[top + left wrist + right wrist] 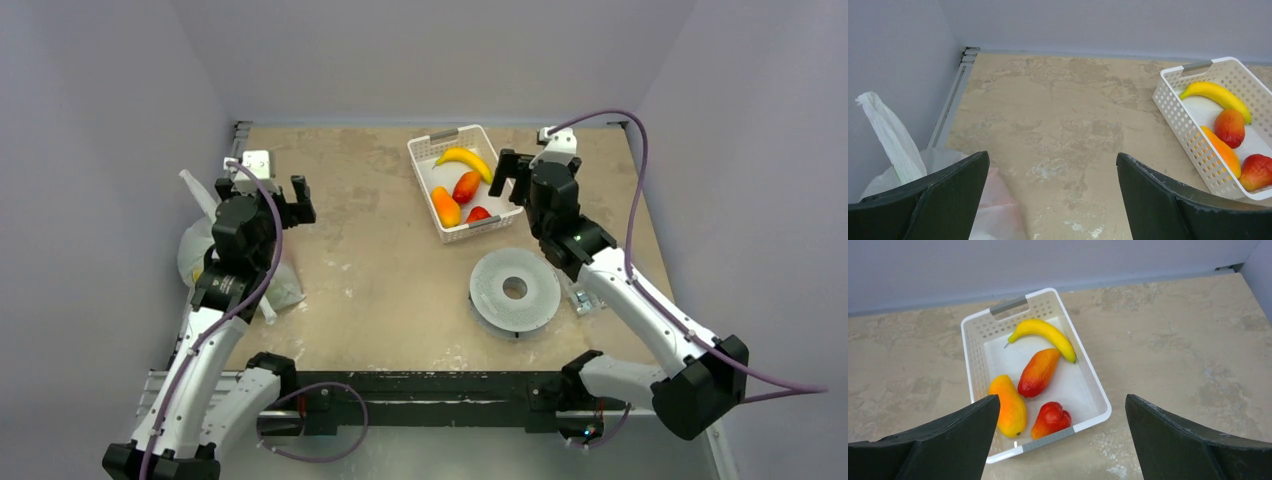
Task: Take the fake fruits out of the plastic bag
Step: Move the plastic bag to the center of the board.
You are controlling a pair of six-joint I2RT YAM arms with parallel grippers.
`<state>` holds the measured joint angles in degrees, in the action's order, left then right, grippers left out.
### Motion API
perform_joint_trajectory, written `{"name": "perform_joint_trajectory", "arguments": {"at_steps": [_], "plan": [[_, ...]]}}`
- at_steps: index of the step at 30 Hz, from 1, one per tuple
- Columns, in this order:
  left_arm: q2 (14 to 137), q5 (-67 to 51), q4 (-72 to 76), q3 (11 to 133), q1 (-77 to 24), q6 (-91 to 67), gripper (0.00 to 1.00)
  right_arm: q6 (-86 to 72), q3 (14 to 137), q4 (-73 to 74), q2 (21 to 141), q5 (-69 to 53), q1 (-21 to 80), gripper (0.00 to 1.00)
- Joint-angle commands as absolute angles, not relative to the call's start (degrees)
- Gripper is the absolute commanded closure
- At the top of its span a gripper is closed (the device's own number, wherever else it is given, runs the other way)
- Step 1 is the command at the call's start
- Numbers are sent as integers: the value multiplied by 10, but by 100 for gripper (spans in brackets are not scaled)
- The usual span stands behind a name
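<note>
The plastic bag (pixel 195 250) lies crumpled at the left edge of the table (pixel 370 240), partly under the left arm, with one twisted handle standing up against the left wall. What is inside it cannot be told; in the left wrist view only faint pink and green tints show through the film. The left gripper (pixel 262 195) hangs above the bag's right side with its jaws wide apart and nothing between them. At the back middle of the table sits a white lattice basket (pixel 430 150) holding a yellow banana (pixel 465 158) at its far end, a red-orange fruit (pixel 1039 372) in the middle, a yellow-orange fruit (pixel 1009 407) along its left wall and a red fruit (pixel 1050 419) at its near end. The right gripper (pixel 522 175) hovers just to the right of the basket, jaws spread wide and empty. A grey round disc (pixel 495 290) with a hole in its centre lies flat on the table nearer than the basket, apart from it
</note>
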<state>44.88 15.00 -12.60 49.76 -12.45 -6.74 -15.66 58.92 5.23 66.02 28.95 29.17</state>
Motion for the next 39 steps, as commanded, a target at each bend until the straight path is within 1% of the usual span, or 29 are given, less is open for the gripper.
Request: {"name": "perform_joint_trajectory", "arguments": {"at_steps": [1,3,5,9,10,15,16,18,20,23,26,31,33,36,39], "plan": [[454,173,-153,515,-126,-81,0,-171,618,67,680,303,323,1],[460,214,-164,521,-126,-83,0,-180,628,68,691,304,349,1],[470,279,-181,530,-126,-89,0,-184,641,69,711,298,378,1],[505,436,-211,550,-126,-110,0,-224,686,105,769,396,448,1],[514,475,-218,553,-126,-117,0,-229,702,119,786,402,461,1],[580,661,-255,570,-126,-152,0,-247,767,178,851,367,495,1],[595,694,-279,576,-125,-184,0,-247,772,186,860,348,496,1],[623,724,-326,588,-119,-234,0,-245,775,190,873,321,497,1],[646,726,-351,596,-111,-260,0,-241,778,198,881,304,497,1],[678,673,-406,612,-75,-323,0,-242,780,210,884,294,497,1],[711,656,-471,638,-40,-396,0,-241,773,214,876,291,497,1],[800,641,-691,717,-14,-634,0,-241,756,208,860,294,497,1],[829,638,-742,737,-13,-686,0,-238,751,204,859,293,497,1],[840,616,-737,733,-5,-692,2,-236,752,205,864,293,497,1],[824,542,-635,693,7,-614,4,-235,762,215,873,289,497,1]]}}
